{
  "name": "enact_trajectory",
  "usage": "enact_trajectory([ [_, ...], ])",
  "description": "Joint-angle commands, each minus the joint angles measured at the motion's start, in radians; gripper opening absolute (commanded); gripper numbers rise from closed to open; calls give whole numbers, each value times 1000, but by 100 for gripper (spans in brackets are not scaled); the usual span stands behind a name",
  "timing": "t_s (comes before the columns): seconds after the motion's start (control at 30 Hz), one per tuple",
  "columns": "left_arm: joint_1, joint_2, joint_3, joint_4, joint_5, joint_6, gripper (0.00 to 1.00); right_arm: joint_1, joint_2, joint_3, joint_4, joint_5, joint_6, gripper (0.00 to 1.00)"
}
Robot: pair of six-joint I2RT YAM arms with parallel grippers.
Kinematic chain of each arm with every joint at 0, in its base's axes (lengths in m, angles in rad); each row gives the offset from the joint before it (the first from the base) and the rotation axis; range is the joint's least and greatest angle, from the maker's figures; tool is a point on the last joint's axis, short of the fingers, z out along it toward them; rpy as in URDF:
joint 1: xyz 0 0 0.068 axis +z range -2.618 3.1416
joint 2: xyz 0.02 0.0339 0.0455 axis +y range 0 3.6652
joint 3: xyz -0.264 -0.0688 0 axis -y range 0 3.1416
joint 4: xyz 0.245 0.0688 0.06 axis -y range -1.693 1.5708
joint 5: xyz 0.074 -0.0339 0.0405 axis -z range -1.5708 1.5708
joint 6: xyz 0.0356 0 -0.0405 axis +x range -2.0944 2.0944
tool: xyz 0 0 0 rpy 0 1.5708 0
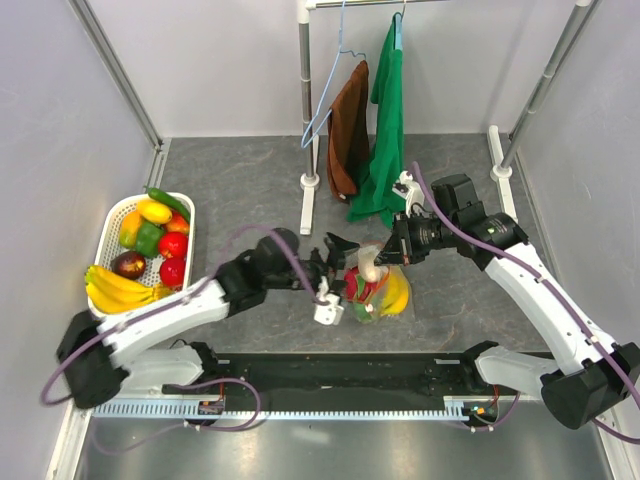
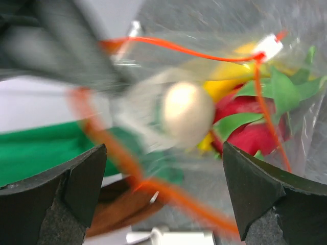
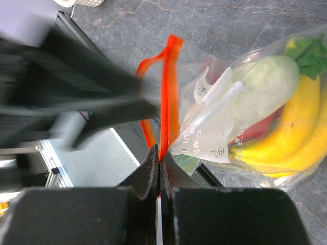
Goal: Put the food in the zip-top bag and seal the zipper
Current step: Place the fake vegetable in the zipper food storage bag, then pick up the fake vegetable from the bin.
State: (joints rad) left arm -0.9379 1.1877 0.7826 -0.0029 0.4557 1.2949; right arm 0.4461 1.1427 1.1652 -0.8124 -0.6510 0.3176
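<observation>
The right gripper (image 3: 157,159) was clamped on the zipper (image 3: 166,92). The left gripper (image 2: 163,153) gaped empty before one bag (image 3: 204,135) holding one banana bunch (image 3: 291,132) and one whitish piece (image 3: 268,84).

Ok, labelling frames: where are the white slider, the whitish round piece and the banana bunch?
white slider (image 2: 269,48): left wrist view, its middle.
whitish round piece (image 2: 186,113): left wrist view, its rounded front.
banana bunch (image 3: 294,139): right wrist view, mid-curve.
</observation>
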Motion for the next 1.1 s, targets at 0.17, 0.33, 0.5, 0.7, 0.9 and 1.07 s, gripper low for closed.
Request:
enact_trajectory([
  [0.17,78,-381,309,-581,-101,-664,100,-21,-18,30,45,20,-8,0],
  [0.33,547,-416,310,-747,1,-899,99,-23,-15,25,45,36,-15,0],
  [0.5,1091,-206,403,-865,208,-947,96,-23,-8,27,44,39,-20,0],
  [0.7,1457,232,650,-862,285,-1049,89,-24,-15,19,44,50,-23,0],
  [0.9,1516,482,819,-700,120,-1106,88,-24,-17,8,45,45,-26,0],
  [1.07,1515,595,869,-606,52,-1140,88,-24,-15,1,50,40,-20,0],
])
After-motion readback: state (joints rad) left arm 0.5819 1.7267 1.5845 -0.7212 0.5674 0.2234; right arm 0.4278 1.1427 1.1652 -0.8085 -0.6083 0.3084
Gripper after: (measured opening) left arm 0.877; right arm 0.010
